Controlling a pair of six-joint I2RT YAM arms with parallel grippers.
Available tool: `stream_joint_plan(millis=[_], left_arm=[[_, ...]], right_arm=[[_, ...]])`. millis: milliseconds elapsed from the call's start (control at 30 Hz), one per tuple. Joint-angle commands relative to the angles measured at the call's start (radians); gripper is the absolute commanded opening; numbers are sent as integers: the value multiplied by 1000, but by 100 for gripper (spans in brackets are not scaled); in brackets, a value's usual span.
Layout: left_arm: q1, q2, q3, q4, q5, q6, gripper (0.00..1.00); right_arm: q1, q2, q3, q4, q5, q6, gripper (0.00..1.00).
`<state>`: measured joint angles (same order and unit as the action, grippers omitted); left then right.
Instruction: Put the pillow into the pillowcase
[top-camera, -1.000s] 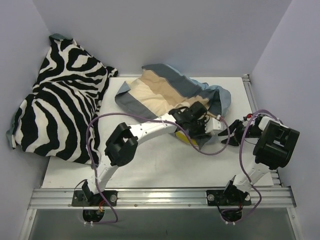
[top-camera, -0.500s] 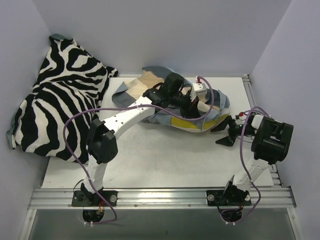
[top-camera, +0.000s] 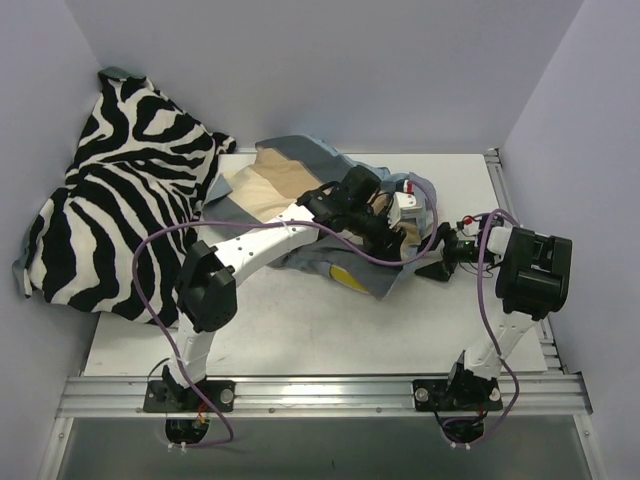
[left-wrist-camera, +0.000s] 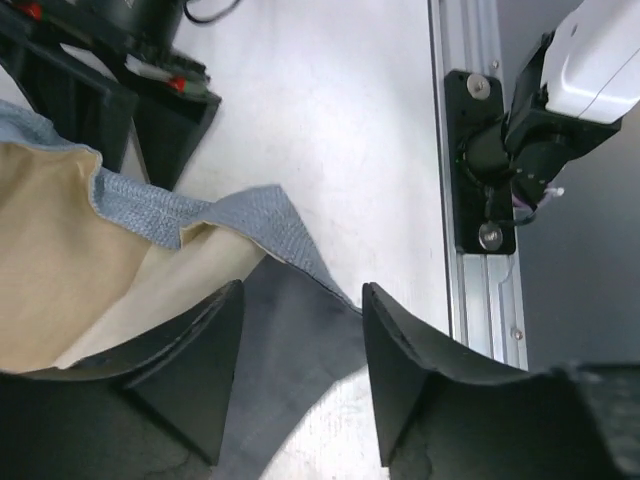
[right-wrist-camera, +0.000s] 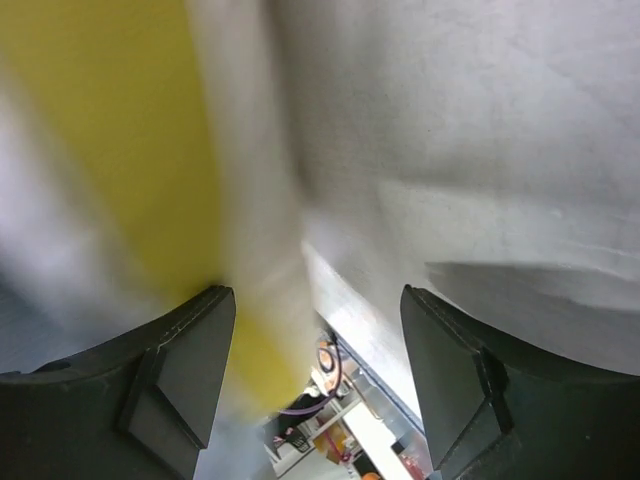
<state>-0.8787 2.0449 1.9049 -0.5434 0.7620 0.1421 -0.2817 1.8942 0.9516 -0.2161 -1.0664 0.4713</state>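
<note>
The pillowcase (top-camera: 290, 190) lies bunched at the centre back, tan and grey-blue; its grey-blue hem (left-wrist-camera: 250, 215) shows in the left wrist view. Only a yellow edge of the pillow (top-camera: 344, 277) peeks from under the cloth at the front; the rest is hidden. That edge is a blurred yellow band (right-wrist-camera: 130, 150) in the right wrist view. My left gripper (top-camera: 408, 240) (left-wrist-camera: 300, 300) hovers open over the cloth's right corner, grey-blue fabric lying below its jaws. My right gripper (top-camera: 440, 264) (right-wrist-camera: 318, 300) is open just right of the pillowcase, the yellow edge by its left finger.
A black-and-white zebra-print cloth (top-camera: 120, 200) is heaped against the left wall. A metal rail (top-camera: 497, 190) runs along the table's right edge, and the right arm's body (top-camera: 530, 270) stands beside it. White walls close in the back and sides.
The left gripper let go of the pillowcase and opened. The cloth has shifted left and covers more of the yellow pillow edge. The right gripper opened wider and edged in toward the cloth.
</note>
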Motion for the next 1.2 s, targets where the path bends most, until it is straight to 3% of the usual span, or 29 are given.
stream_joint_plan(millis=[0,100,267,333,567,633,667,733,767,933,1033,1167], left_arm=[[-17,-100,-27,-55,-79,99,61],[-26,-140,-75,-58,-194,206,72],[-68,-85,-67,-67,-303,367,81],[-80,-46,-67,-66,-328,443,94],[-117,40,-66,-82,-389,691,93],[-123,58,-52,-101,-418,747,76],[-124,69,-35,-107,-447,749,42],[-109,83,38,-118,-446,699,14],[-102,80,64,-119,-379,665,0],[-59,54,282,-67,-80,289,0],[-62,41,277,50,51,84,0],[-91,58,259,166,160,-54,0]], right_arm=[[-11,-43,1,-35,-61,-14,68],[-11,-49,6,-80,-50,-57,67],[-4,-50,-7,-98,-37,-74,67],[3,-50,-13,-101,-32,-76,66],[1,-84,-2,-167,-32,-108,66],[3,-93,-4,-186,-18,-129,67],[3,-99,-5,-203,6,-135,69],[1,-112,-11,-216,29,-158,71],[1,-116,-16,-223,46,-160,73],[15,-80,-16,-184,53,-100,73],[47,-38,30,-50,27,4,72],[147,-6,98,207,-13,296,72]])
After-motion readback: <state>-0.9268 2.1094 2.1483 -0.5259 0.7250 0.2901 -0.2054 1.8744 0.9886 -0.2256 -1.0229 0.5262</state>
